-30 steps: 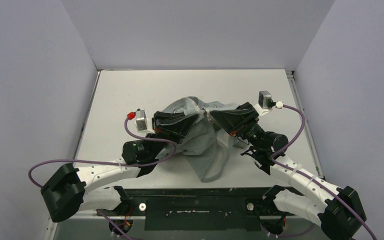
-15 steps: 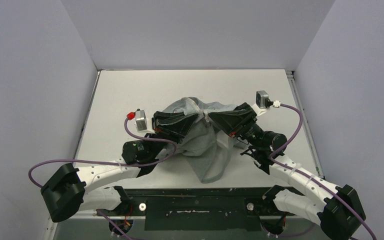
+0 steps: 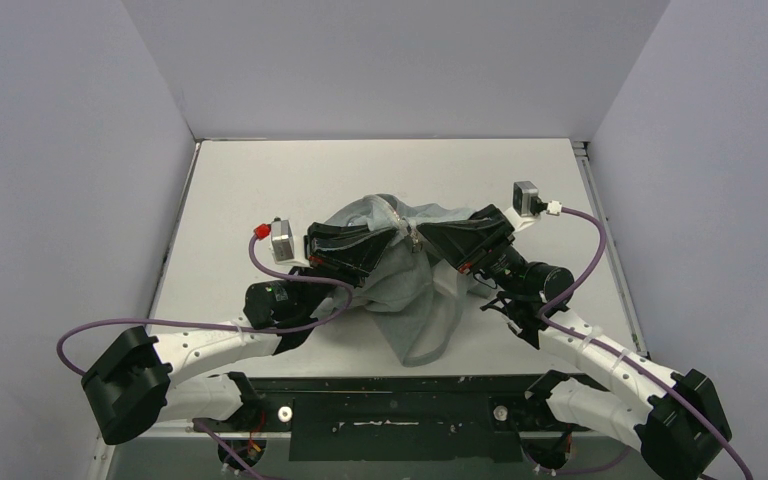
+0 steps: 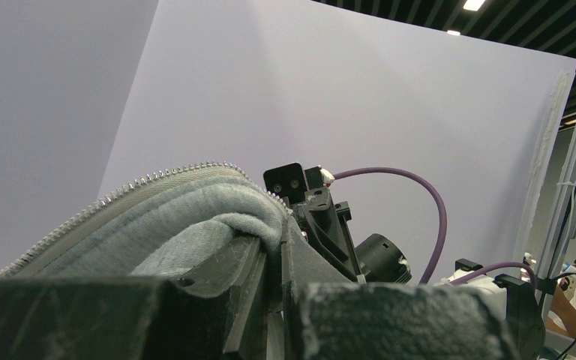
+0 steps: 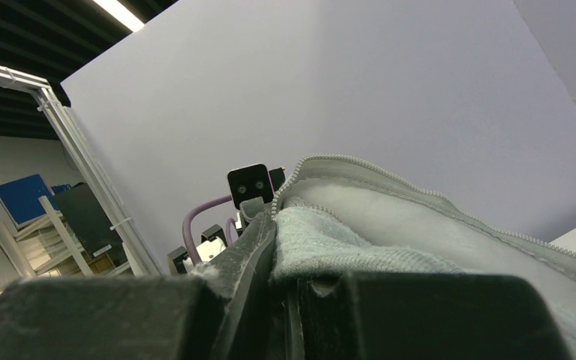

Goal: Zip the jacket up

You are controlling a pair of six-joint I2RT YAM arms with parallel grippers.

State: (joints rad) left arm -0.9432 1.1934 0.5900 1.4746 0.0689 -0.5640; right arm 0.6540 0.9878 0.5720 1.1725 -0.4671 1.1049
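Observation:
The light grey jacket [image 3: 415,300] hangs bunched above the table between my two grippers. My left gripper [image 3: 396,234] is shut on a fold of the jacket [image 4: 195,217] at its zipper edge; the pale zipper teeth [image 4: 157,176] run up along that fold. My right gripper [image 3: 426,238] is shut on the other edge of the jacket [image 5: 360,240], with zipper teeth [image 5: 345,161] curving above it. The two grippers nearly meet tip to tip at mid-table. The lower jacket drapes toward the near table edge.
The white table [image 3: 290,180] is walled by pale panels at the left, back and right. Purple cables [image 3: 590,250] loop from both wrists. The arm bases sit at the near edge [image 3: 390,410].
My right gripper has barely moved. The left arm has stayed put.

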